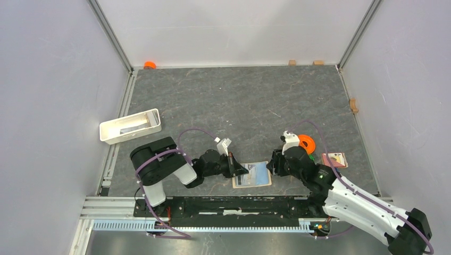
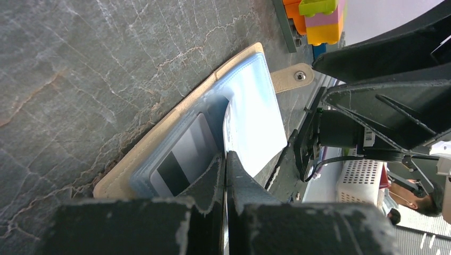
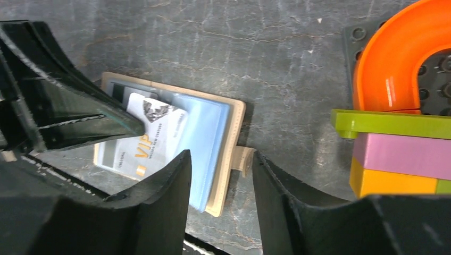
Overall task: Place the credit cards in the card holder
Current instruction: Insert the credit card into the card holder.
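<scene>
Now the left claw (image 2: 225, 159), pressed together, touches a pale credit card (image 3: 159, 130) on the open card holder (image 3: 215, 133); the right claw (image 3: 220, 158) stands apart, empty.

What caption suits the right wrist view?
Right gripper open over the open card holder; pale card lying on it, left gripper alongside, bricks nearby.

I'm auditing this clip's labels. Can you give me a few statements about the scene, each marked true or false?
1. The holder lies open on the table. True.
2. The right gripper clamps a card. False: its jaws stand open and empty.
3. A card lies on the table outside the holder. True.
4. The tray sits on the right side. False: it is on the left.
5. The left gripper is shut. True.
</scene>
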Robot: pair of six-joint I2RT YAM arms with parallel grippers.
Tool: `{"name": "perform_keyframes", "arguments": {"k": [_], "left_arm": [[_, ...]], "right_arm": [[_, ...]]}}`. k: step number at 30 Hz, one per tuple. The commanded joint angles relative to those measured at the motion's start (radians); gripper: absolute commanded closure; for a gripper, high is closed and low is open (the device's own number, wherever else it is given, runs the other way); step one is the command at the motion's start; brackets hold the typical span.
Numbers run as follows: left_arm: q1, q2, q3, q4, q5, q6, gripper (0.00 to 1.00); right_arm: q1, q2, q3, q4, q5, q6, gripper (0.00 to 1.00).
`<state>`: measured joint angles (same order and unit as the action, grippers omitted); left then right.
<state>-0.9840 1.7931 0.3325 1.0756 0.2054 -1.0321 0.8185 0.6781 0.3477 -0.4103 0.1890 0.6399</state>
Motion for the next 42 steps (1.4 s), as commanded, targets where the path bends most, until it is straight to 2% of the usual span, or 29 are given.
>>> {"name": "perform_keyframes", "arguments": {"k": [1, 13, 19, 25, 29, 36, 42], "left_arm": [[0.002, 0.01, -0.023, -0.075, -0.072, 0.003, 0.98], [0.004, 0.003, -0.036, -0.07, -0.08, -0.003, 0.98], [0.004, 0.012, -0.056, -0.023, -0.104, -0.027, 0.98], [0.004, 0.058, -0.076, 0.066, -0.126, -0.068, 0.98], [0.004, 0.078, -0.093, 0.12, -0.146, -0.084, 0.98], [0.004, 0.036, -0.105, 0.075, -0.192, -0.051, 0.98], [-0.015, 0.091, -0.071, 0.114, -0.158, -0.064, 0.98]], "right_arm": [[0.004, -0.009, -0.025, 0.047, -0.091, 0.043, 0.48], [0.004, 0.02, -0.175, 0.195, -0.223, 0.102, 0.43], [0.004, 0.045, -0.218, 0.235, -0.256, 0.131, 0.6], [0.004, 0.074, -0.231, 0.187, -0.221, 0.131, 0.87], [0.004, 0.077, -0.241, 0.179, -0.219, 0.131, 0.99], [0.004, 0.073, -0.239, 0.165, -0.211, 0.13, 1.0], [0.004, 0.077, -0.234, 0.162, -0.207, 0.126, 1.0]]}}
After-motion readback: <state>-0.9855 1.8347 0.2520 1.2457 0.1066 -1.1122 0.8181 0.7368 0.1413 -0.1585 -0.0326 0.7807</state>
